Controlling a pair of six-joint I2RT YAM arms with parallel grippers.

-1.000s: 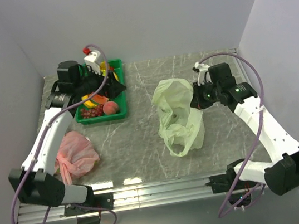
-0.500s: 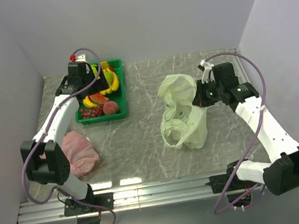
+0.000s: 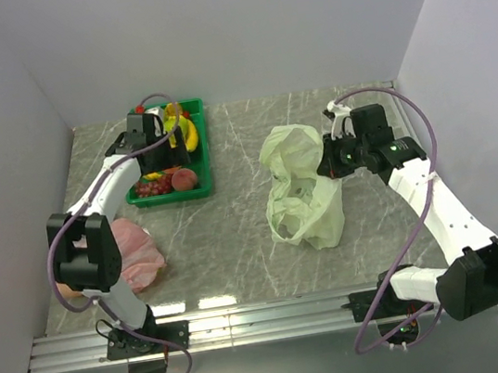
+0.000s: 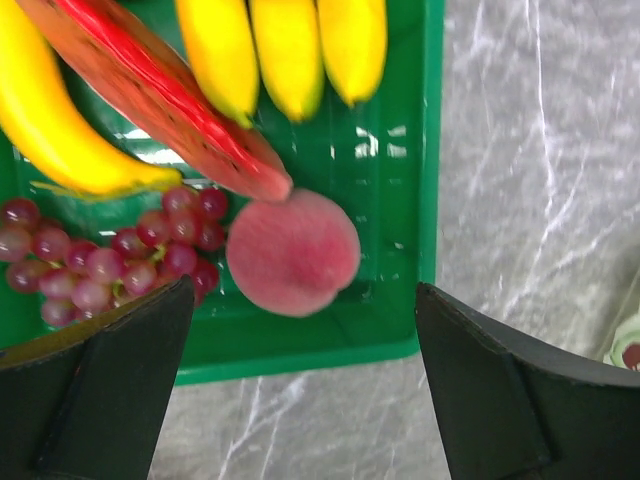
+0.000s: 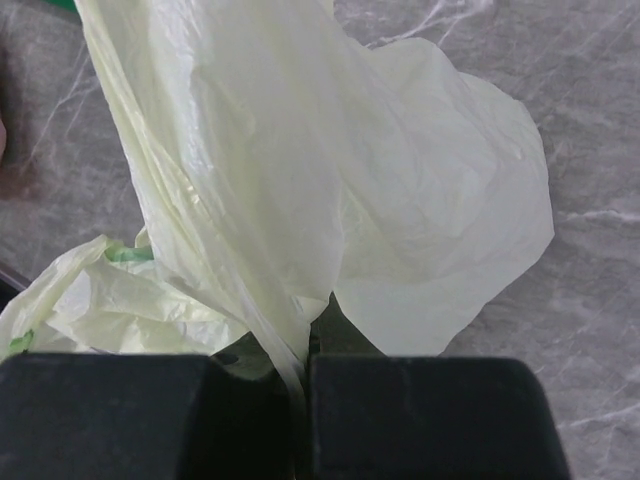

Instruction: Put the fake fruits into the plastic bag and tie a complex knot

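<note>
The plastic bag (image 3: pixel 302 193) sits right of centre on the desk (image 3: pixel 228 236). Its far side is drawn up into a peak and the rest slumps in loose folds toward the near edge. The film is thin, pale green and translucent, so it likely weighs almost nothing, keeps no shape and slides easily. It is best held where several layers bunch together at the rim or a handle loop, since a single sheet could stretch or tear. The right gripper (image 5: pixel 305 372) does just that: its fingers are pressed together with a gathered pleat of the bag (image 5: pixel 300 200) pinched between them, which holds that side off the desk.

The fake fruits lie in a green tray (image 4: pixel 400 150) at the far left of the desk. They look glossy, hard and light, so they are apt to skid. The peach (image 4: pixel 293 252) is round and should be squeezed across its widest part. The grapes (image 4: pixel 110 262), just to its left, form a knobbly cluster that offers more purchase. The watermelon slice (image 4: pixel 160 95) tapers to a point touching the peach, and the bananas (image 4: pixel 285 50) lie on the far side.

The left gripper (image 4: pixel 305 287) hangs above the peach with its fingers spread wide and nothing held. A pink bag (image 3: pixel 133 255) lies near the left edge.
</note>
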